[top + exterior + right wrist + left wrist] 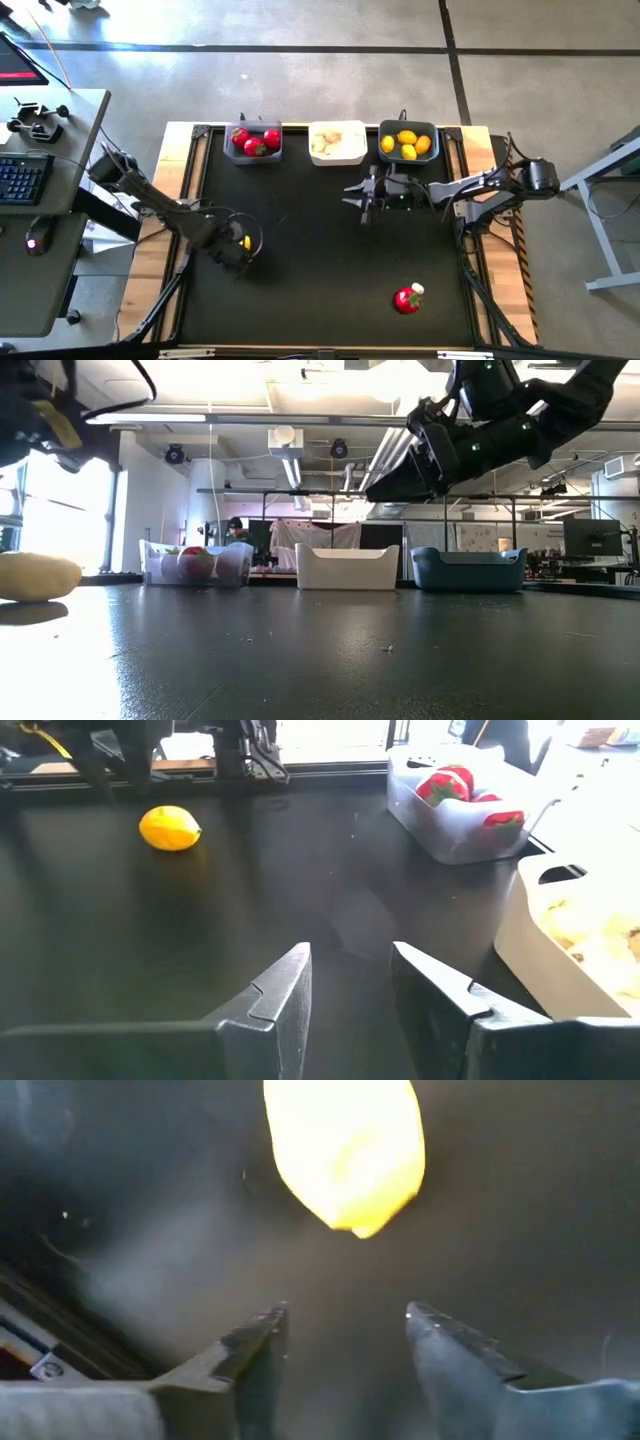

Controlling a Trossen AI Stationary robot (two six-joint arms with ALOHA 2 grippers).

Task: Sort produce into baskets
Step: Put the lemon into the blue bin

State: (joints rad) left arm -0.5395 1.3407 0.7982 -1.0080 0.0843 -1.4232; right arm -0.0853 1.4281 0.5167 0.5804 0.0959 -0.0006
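Observation:
A yellow lemon [345,1150] lies on the black mat at the left, just ahead of my open, empty left gripper [345,1320], which hovers above it [243,243]. My right gripper [362,198] is open and empty above the mat, near the dark teal basket [408,142] that holds lemons. The grey basket [255,141] holds tomatoes, and the white basket [337,142] holds garlic. A red tomato [406,299] with a garlic bulb [417,289] beside it lies on the mat near the front right.
The three baskets stand in a row along the mat's far edge. A desk with a keyboard [22,178] stands left of the table. Wooden table borders [150,260] frame the mat. The mat's middle [320,250] is bare.

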